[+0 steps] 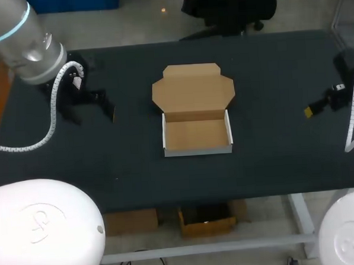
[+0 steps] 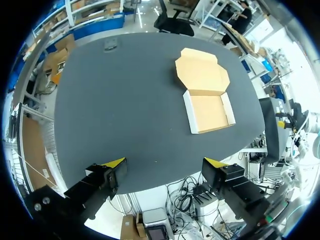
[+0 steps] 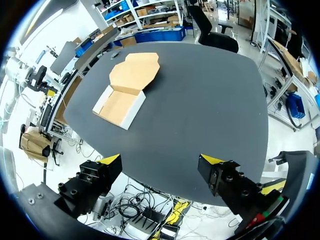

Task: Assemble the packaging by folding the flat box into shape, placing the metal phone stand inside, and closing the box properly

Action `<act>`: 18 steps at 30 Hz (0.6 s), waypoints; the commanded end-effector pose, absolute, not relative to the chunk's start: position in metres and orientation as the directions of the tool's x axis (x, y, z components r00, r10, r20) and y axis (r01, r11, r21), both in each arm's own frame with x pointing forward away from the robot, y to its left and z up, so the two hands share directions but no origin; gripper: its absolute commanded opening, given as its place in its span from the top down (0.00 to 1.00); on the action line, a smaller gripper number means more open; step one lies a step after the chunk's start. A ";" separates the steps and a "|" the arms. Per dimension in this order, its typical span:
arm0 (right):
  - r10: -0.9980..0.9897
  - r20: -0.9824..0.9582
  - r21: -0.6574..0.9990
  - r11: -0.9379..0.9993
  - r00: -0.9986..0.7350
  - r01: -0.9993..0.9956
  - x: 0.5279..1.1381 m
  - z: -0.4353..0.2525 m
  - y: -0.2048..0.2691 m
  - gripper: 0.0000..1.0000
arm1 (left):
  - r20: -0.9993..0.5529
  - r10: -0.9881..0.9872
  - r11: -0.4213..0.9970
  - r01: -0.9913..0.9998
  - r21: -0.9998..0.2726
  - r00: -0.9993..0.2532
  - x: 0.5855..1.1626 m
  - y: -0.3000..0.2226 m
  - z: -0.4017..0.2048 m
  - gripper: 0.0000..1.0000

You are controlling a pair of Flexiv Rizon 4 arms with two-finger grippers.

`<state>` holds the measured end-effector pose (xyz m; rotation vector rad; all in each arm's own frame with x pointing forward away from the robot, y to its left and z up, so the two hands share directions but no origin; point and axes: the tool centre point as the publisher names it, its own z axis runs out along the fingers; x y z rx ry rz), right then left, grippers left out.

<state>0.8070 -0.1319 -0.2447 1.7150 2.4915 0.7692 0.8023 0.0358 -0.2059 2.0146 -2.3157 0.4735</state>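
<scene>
The cardboard box (image 1: 196,135) stands folded as a shallow tray in the middle of the table, white outside and brown inside, empty, its lid (image 1: 192,89) lying flat open behind it. My left gripper (image 1: 93,110) hovers open over the table's left part, well away from the box (image 2: 210,111). My right gripper (image 1: 318,106) is near the right edge, open with nothing in it; the box (image 3: 119,106) lies far to the left of it. A small grey object (image 2: 111,46), perhaps the phone stand, sits near the far left edge, also seen beyond the lid as a grey object (image 3: 116,54).
The dark table (image 1: 273,157) is bare around the box on all sides. My left arm's grey link (image 1: 26,39) and its white cable hang over the far left corner, hiding that spot in the head view.
</scene>
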 end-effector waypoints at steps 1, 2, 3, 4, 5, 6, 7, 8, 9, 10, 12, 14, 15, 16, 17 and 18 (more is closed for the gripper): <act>0.886 0.262 0.374 0.272 -0.382 0.887 0.807 -0.234 -0.138 0.00 | 0.140 -0.981 0.105 -0.977 -0.184 -0.131 0.803 0.033 -0.195 0.00; 0.894 0.261 0.356 0.262 -0.365 0.897 0.807 -0.233 -0.139 0.00 | 0.138 -0.982 0.101 -0.979 -0.179 -0.126 0.803 0.034 -0.193 0.00; 0.901 0.255 0.351 0.252 -0.351 0.902 0.807 -0.232 -0.141 0.00 | 0.131 -0.984 0.097 -0.979 -0.179 -0.122 0.804 0.035 -0.192 0.00; 0.903 0.249 0.346 0.253 -0.349 0.903 0.807 -0.231 -0.142 0.00 | 0.130 -0.984 0.098 -0.979 -0.180 -0.122 0.804 0.036 -0.190 0.00; 0.908 0.248 0.336 0.246 -0.337 0.909 0.807 -0.230 -0.143 0.00 | 0.130 -0.984 0.098 -0.979 -0.180 -0.122 0.804 0.037 -0.188 0.00; 0.914 0.244 0.328 0.237 -0.325 0.914 0.807 -0.229 -0.144 0.00 | 0.127 -0.985 0.096 -0.979 -0.182 -0.120 0.805 0.038 -0.187 0.00; 0.914 0.244 0.328 0.238 -0.325 0.914 0.807 -0.228 -0.144 0.00 | 0.125 -0.985 0.094 -0.979 -0.183 -0.118 0.805 0.039 -0.186 0.00; 0.918 0.241 0.317 0.231 -0.314 0.920 0.807 -0.228 -0.145 0.00 | 0.123 -0.986 0.091 -0.979 -0.181 -0.114 0.806 0.040 -0.185 0.00; 0.923 0.237 0.310 0.224 -0.303 0.924 0.807 -0.227 -0.145 0.00 | 0.120 -0.987 0.085 -0.980 -0.179 -0.108 0.807 0.041 -0.185 0.00; 0.923 0.236 0.310 0.224 -0.303 0.924 0.808 -0.227 -0.145 0.00 | 0.119 -0.987 0.082 -0.981 -0.177 -0.104 0.808 0.042 -0.184 0.00; 0.929 0.221 0.304 0.223 -0.296 0.926 0.808 -0.226 -0.146 0.00 | 0.117 -0.988 0.079 -0.981 -0.175 -0.101 0.809 0.042 -0.184 0.00; 0.930 0.218 0.294 0.225 -0.294 0.929 0.808 -0.226 -0.146 0.00 | 0.115 -0.989 0.076 -0.982 -0.173 -0.096 0.810 0.043 -0.184 0.00; 0.935 0.214 0.285 0.218 -0.283 0.934 0.809 -0.227 -0.146 0.00 | 0.114 -0.989 0.075 -0.982 -0.171 -0.095 0.810 0.044 -0.184 0.00; 0.934 0.217 0.286 0.218 -0.285 0.933 0.809 -0.227 -0.147 0.00 | 0.115 -0.989 0.074 -0.983 -0.170 -0.094 0.811 0.044 -0.184 0.00; 0.933 0.219 0.284 0.218 -0.284 0.934 0.809 -0.227 -0.147 0.00 | 0.114 -0.989 0.073 -0.983 -0.169 -0.093 0.811 0.044 -0.184 0.00; 0.936 0.218 0.278 0.211 -0.275 0.937 0.810 -0.228 -0.148 0.00 | 0.114 -0.989 0.072 -0.983 -0.167 -0.092 0.812 0.045 -0.185 0.00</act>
